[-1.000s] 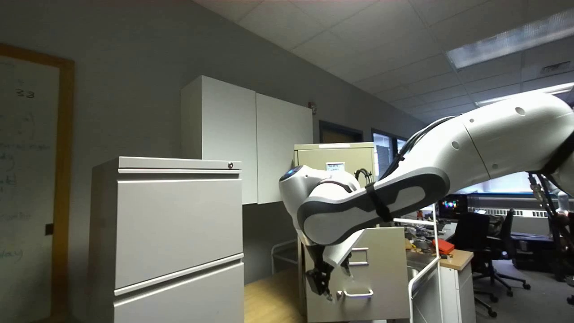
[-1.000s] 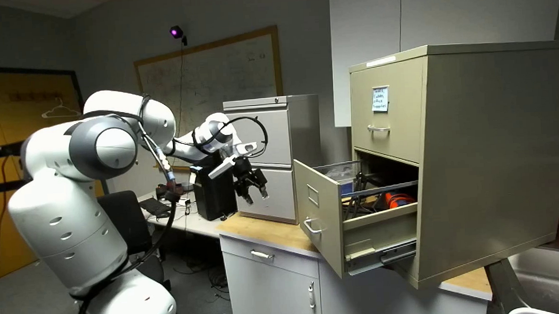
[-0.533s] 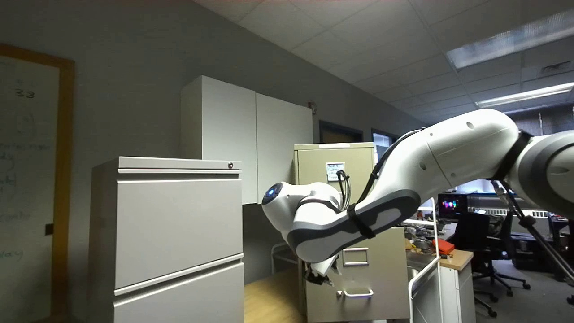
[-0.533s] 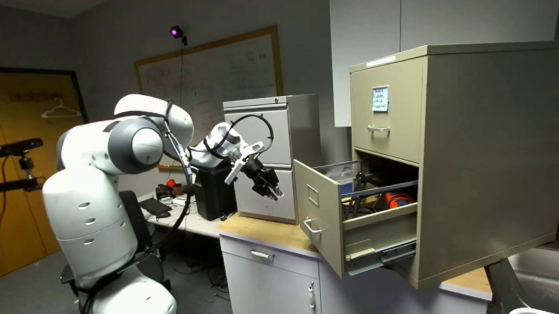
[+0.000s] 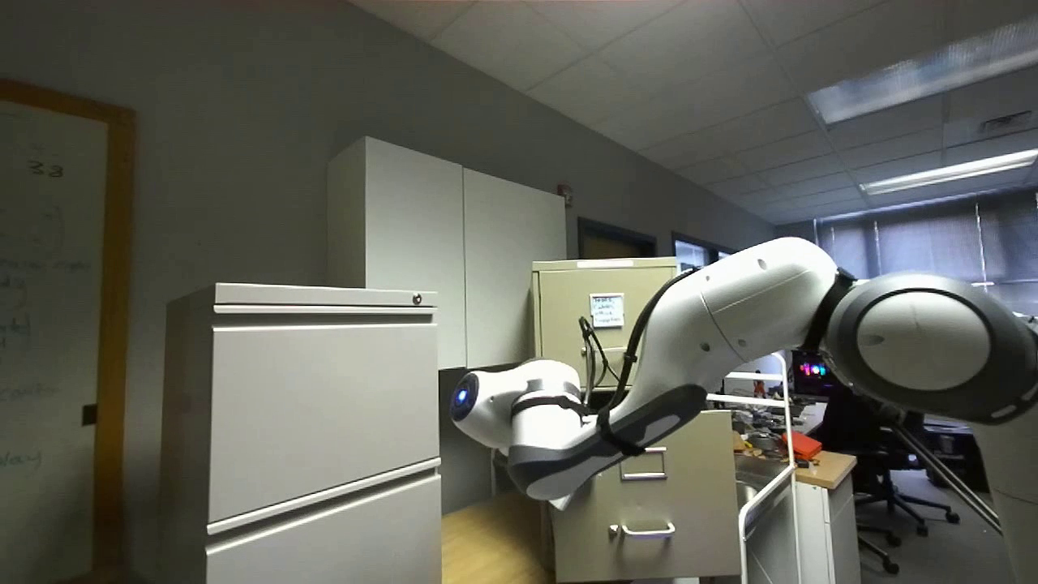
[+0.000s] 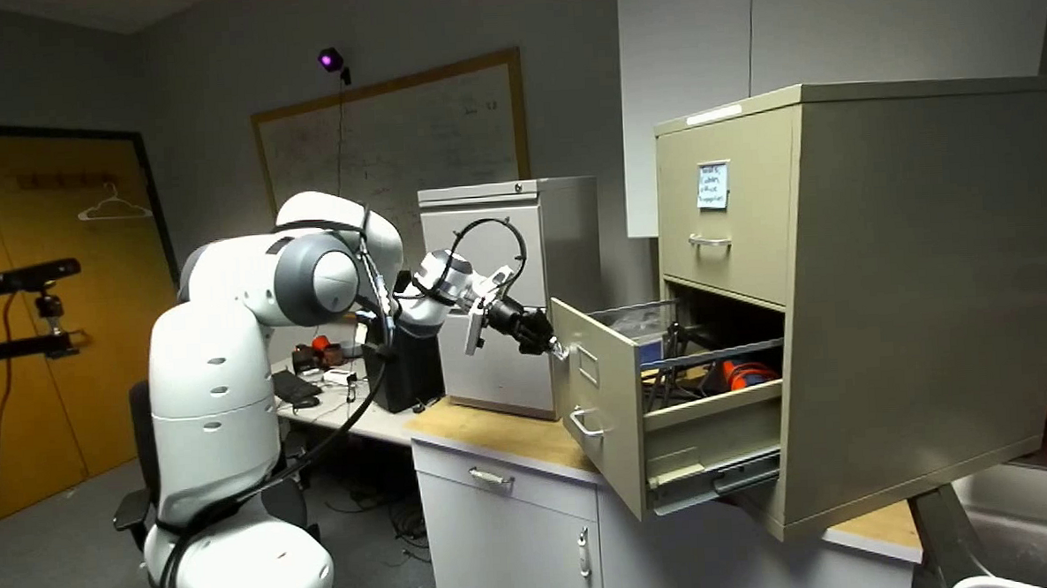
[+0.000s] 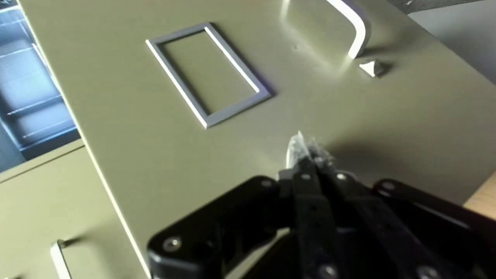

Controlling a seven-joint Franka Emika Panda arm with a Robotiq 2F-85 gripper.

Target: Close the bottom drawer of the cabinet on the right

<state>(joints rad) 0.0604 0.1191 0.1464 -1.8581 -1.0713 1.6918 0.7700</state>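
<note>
The tan cabinet (image 6: pixel 921 294) (image 5: pixel 564 312) stands upright with its bottom drawer (image 6: pixel 618 405) (image 5: pixel 693 495) (image 7: pixel 162 135) pulled well out. On the drawer's flat front are a handle (image 6: pixel 585 424) (image 7: pixel 362 31) and an empty label frame (image 7: pixel 182 81). My gripper (image 6: pixel 559 349) (image 7: pixel 308 151) is shut with nothing between its fingers. Its clear fingertips (image 7: pixel 296 153) point at the drawer front beside the label frame, very close to it; whether they touch it I cannot tell. In an exterior view my own arm (image 5: pixel 559 454) hides the gripper.
A pale grey cabinet (image 6: pixel 504 365) (image 5: pixel 324 405) stands beside the arm, on the wooden counter (image 6: pixel 494 432). Inside the drawer lie dark items and an orange one (image 6: pixel 748 374). White cupboards (image 5: pixel 413 243) hang on the wall. A white rack (image 5: pixel 791 422) stands near the drawer.
My arm has swung forward and brought the gripper up to the drawer front. The fingers went from apart to shut. The drawer stays where it was.
</note>
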